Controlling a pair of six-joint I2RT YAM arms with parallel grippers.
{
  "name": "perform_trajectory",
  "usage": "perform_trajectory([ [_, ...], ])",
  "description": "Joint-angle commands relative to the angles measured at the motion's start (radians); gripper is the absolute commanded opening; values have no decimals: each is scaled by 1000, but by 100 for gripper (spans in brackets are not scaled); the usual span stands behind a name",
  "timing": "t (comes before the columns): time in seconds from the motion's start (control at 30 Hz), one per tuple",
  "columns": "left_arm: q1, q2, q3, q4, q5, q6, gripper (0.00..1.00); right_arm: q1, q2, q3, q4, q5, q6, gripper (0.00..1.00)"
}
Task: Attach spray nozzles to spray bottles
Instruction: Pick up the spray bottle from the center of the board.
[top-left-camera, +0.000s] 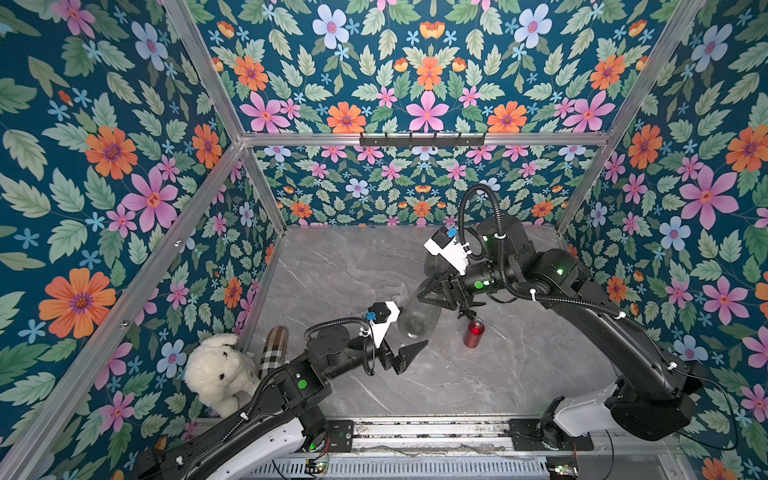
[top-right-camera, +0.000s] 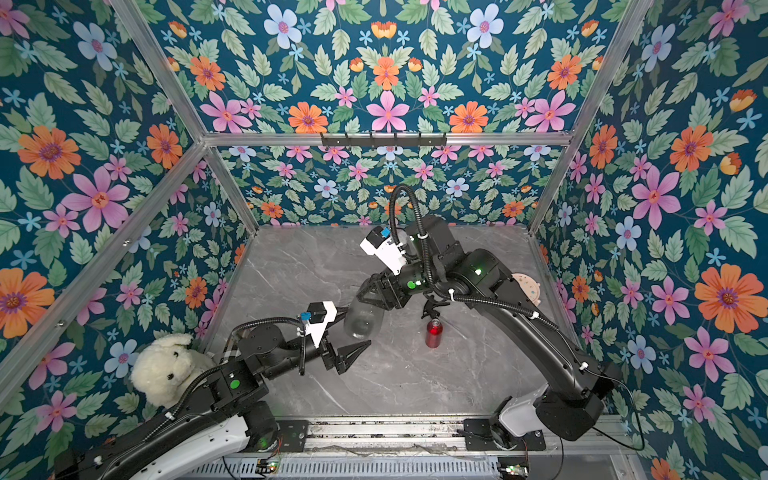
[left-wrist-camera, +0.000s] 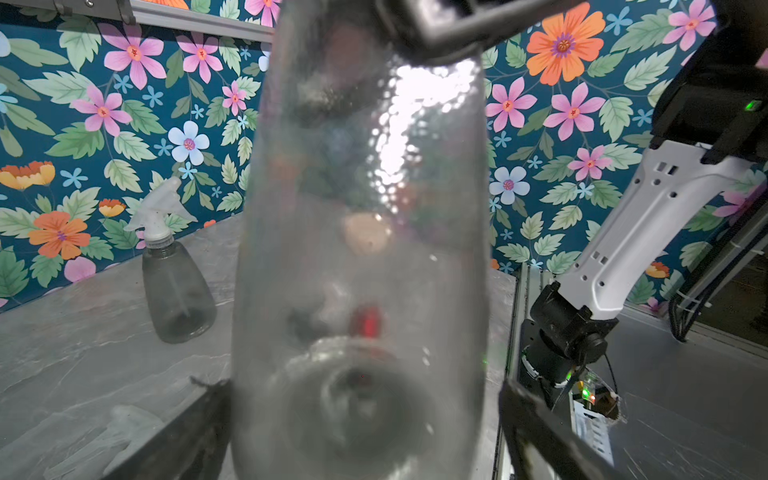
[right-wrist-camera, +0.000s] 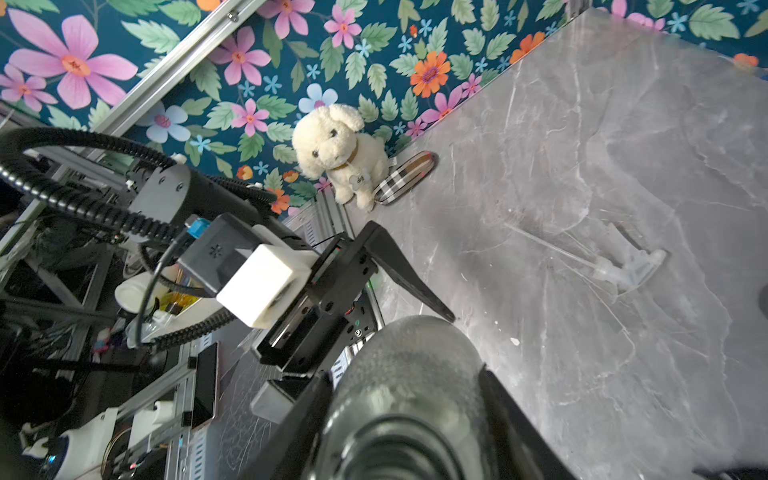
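Toward the front edge of the grey marble table (top-left-camera: 457, 395), the empty left gripper (top-left-camera: 413, 356) stands wide open just beside the base of a translucent smoky-grey pear-shaped plastic bottle (top-left-camera: 415, 320), clamped tilted in mid-air by the right gripper (top-left-camera: 432, 298). To their right, a slim metallic red cylinder bottle (top-left-camera: 473, 332) stands upright, a small black trigger nozzle (top-left-camera: 471, 309) just behind; bare marble spreads leftward around a loose whitish-clear nozzle (right-wrist-camera: 631, 270).

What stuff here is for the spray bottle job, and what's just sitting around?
For the job:
- held grey bottle
- red bottle
- black nozzle
- clear nozzle, loose on the table
- grey bottle with nozzle on

Just lying about:
- plush dog
- plaid case
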Motion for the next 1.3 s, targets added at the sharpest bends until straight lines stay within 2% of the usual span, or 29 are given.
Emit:
perform_trajectory([
  [0.0, -1, 2, 5, 38, 28, 8, 97, 23, 26, 40, -33, -22, -50, 54],
  [0.1, 0, 3, 5, 39, 35, 8, 93, 53, 44, 65, -32, -22, -55, 53],
  [0.37, -1, 8, 6, 39, 32, 5, 91, 91, 50, 44, 47, 5, -29, 53],
  [0.6, -1, 21, 15, 30, 31, 8, 85, 136, 96, 113, 28, 29, -47, 54],
  [0.77, -1, 6, 14, 30, 27, 7, 77, 142, 93, 104, 51, 33, -39, 54],
  [0.93, 0, 2, 15, 28, 23, 7, 64, 141, 63, 75, 90, 88, -28, 75],
  [1.0, -1, -5, 14, 30, 13, 7, 62, 140, 38, 61, 116, 132, -24, 82],
  [1.13, -1, -29, 7, 30, -7, 6, 60, 102, -71, -7, 215, 223, 9, 84],
  [1.27, -1, -63, 11, 23, -36, 4, 54, -65, -209, -181, 387, 204, 159, 86],
])
